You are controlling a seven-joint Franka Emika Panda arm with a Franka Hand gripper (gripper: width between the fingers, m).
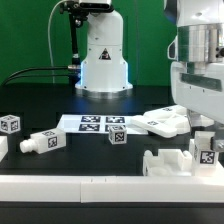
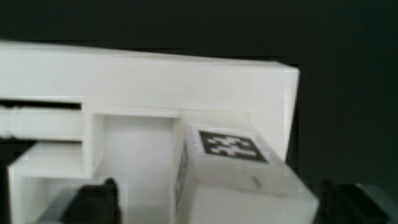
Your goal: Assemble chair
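Between the dark fingers of the claw, a white tagged chair part is seen very close; whether it is pinched cannot be told. Further chair pieces are spread on the counter, on both sides of the marker board.

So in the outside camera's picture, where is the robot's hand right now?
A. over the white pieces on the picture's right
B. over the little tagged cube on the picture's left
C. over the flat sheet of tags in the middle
A: the gripper hangs at the exterior view's right, above the flat white slab, well away from the cube and the marker board.
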